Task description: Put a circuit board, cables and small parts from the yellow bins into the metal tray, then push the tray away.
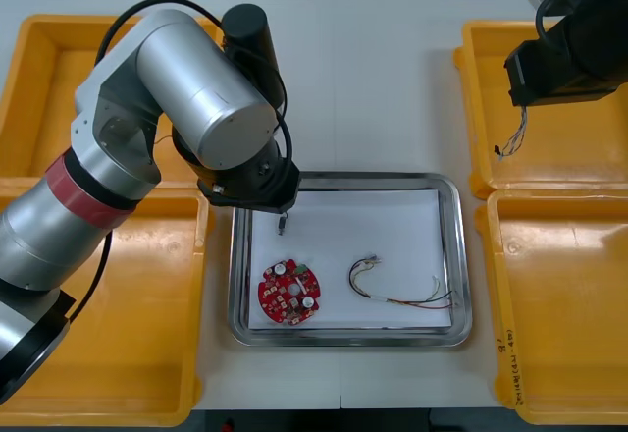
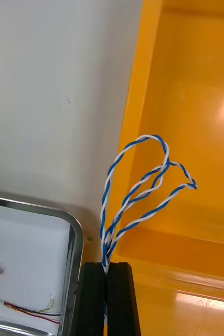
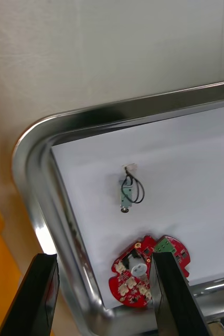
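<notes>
My left gripper [image 3: 104, 294] stands open above the metal tray's [image 1: 339, 181] back-left corner. Beyond its fingers [image 3: 41, 294] a small metal part [image 3: 126, 191] with a black wire loop lies on the white inside. The same part [image 1: 283, 224] shows just below the left wrist [image 1: 257, 189]. A round red circuit board [image 1: 289, 293] and a red and yellow cable [image 1: 397, 290] lie in the tray. My right gripper [image 2: 107, 294] is shut on a twisted blue and white cable [image 2: 143, 184], which hangs [image 1: 510, 137] over the back right bin [image 1: 579, 167].
Yellow bins stand at the left back [image 1: 39, 79], left front [image 1: 128, 353] and right front [image 1: 559, 304]. The tray's rim [image 2: 75, 236] lies close beside the right bin's wall [image 2: 138, 105]. Bare table [image 1: 392, 88] stretches behind the tray.
</notes>
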Available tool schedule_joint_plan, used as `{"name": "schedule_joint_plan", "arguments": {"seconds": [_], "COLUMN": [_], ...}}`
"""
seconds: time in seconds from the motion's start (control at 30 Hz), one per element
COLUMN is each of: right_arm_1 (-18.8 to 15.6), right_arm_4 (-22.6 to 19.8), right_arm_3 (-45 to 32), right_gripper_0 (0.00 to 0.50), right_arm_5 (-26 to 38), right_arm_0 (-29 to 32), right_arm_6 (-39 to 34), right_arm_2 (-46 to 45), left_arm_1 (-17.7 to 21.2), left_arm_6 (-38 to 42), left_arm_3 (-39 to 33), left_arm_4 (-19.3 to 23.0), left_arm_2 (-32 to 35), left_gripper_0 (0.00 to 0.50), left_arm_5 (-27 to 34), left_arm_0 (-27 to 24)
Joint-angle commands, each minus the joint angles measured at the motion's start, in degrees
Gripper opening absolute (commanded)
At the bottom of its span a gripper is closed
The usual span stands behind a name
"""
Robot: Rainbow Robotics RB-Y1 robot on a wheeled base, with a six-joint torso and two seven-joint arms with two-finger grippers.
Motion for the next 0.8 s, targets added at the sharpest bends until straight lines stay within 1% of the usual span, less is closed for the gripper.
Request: {"name": "schedule_joint_plan", "arguments": {"seconds": [0.03,0.23,0.33,0.57,0.67,0.8], "right_arm_1": [-2.38,-2.29,-2.29,-2.29,-2.29,-1.68], "right_arm_4": [-1.7,-6.01,-7.5,-7.85,-8.29,-8.56], "right_arm_3": [-2.93,-3.45,-4.07,-6.7,-7.06,-7.14], "right_gripper_0": [0.0,0.0,0.0,0.0,0.0,0.0], "right_arm_5": [0.25,0.25,0.25,0.25,0.2,0.25], "right_arm_0": [-0.18,-0.18,-0.18,-0.18,-0.18,-0.18], "right_arm_6": [2.98,3.51,3.77,5.88,11.51,16.34], "right_arm_2": [4.87,8.21,10.14,15.94,17.43,18.49], "left_arm_1": [2.27,4.12,5.35,7.28,8.69,9.83], "left_arm_6": [1.33,-0.17,-1.22,-9.13,-12.65,-16.25], "left_arm_3": [-2.44,-2.44,-2.35,-0.77,0.28,2.22], "left_arm_4": [1.2,2.34,2.87,2.87,3.31,3.05], "left_arm_2": [4.66,8.53,10.55,16.62,18.9,20.75], "left_gripper_0": [0.5,0.5,0.5,0.5,0.5,0.5], "left_arm_5": [2.64,2.64,2.64,2.64,2.64,2.64], "left_arm_0": [-3.02,-3.99,-4.25,-5.13,-5.22,-5.13]}}
